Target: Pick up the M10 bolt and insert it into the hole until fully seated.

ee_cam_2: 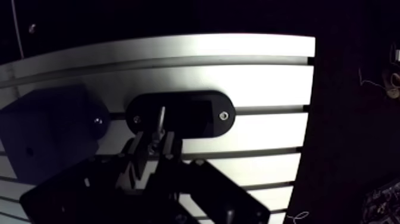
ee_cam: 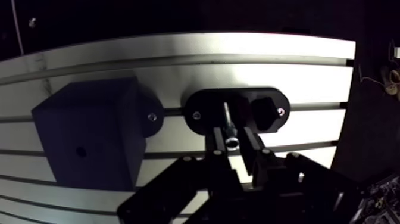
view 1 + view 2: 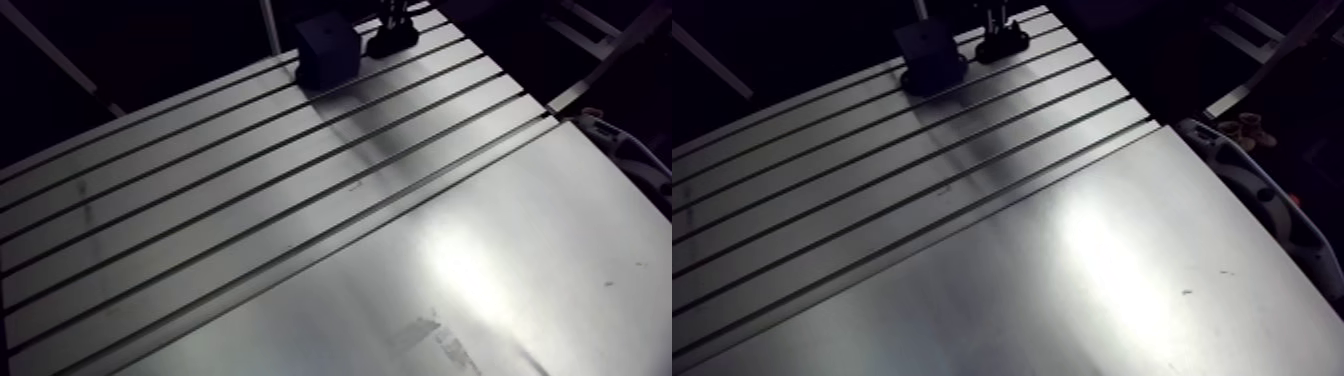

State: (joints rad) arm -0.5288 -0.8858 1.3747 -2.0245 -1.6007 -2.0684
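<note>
surface: slotted aluminium surface (image 3: 300, 200) with long grooves. In the arm view everything sits at its far end.

block: dark, boxy, cube-shaped block (image 2: 89, 137) that stands on the surface and has a rounded foot tab with a shiny screw (image 2: 152, 117) in it.

hole: small round hole (image 2: 80, 152) in the block face turned toward the wrist camera. Nothing is in it.

plate: flat black oval plate (image 2: 205, 101) right beside the block, with a thin strip of bare surface between them. It has one bright screw at each end (image 2: 196, 115) (image 2: 280, 111). A dark raised lump (image 2: 263, 113) sits on it, but it's too dark to say what it is.

bolt: silver metal bolt (image 2: 227, 122) over the oval plate, well off to the side of the block. The ringed head is nearest the wrist camera and the shank points down at the plate. I can't tell whether the tip touches the plate.

gripper: black two-finger gripper (image 2: 234, 134) right above the plate. In the arm view it's just a dark shape at the top edge.

jaws: closed in on the bolt, one on either side of the head, so it looks pinched between them.
</note>
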